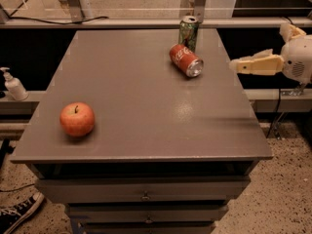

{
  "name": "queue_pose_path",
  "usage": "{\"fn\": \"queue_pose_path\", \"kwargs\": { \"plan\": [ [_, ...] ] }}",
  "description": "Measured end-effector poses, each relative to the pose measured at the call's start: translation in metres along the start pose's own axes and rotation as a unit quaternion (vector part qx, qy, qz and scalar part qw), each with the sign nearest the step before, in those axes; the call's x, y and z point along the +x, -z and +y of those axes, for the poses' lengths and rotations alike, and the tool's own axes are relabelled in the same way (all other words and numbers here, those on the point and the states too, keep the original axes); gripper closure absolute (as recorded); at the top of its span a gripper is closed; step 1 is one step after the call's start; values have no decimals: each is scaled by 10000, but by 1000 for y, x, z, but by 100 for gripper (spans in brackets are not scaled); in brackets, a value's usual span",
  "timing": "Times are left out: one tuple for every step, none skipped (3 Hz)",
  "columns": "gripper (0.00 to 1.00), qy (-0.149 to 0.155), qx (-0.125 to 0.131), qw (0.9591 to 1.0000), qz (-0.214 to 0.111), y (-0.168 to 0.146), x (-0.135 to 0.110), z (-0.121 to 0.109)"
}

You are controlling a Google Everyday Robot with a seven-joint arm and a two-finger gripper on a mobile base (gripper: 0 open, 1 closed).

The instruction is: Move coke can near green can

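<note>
Plainly empty, the gripper [241, 62] hangs just off the table [146, 156] edge at the camera's right. Its two pale fingers [258, 66] are released, wide apart, with nothing between them. They lie roughly level and point in over the tabletop.

Ahead of the fingertips, near but apart from them, lies the coke can [185, 60]. It rests on its side on the grey surface, a red body with white script running along it. Its silver end is turned toward the camera and partly toward the fingers; its other end points away from them.

Just past that far end stands the green can [188, 32], upright, with a silver top and pale markings. The two cans sit just beside each other; whether they touch cannot be told.

Well beyond the cans, far from the fingers, a red-orange apple [77, 119] sits near the table's opposite front corner.
</note>
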State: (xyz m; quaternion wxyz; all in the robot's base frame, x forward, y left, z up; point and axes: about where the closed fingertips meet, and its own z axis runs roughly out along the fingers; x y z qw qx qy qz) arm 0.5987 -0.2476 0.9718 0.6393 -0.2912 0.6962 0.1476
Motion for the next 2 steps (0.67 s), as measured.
{"fn": "queue_pose_path", "kwargs": {
  "plan": [
    [0,404,-104,9991,-47,2,-6,5],
    [0,404,-102,9991,-47,2,-6,5]
  ]
}}
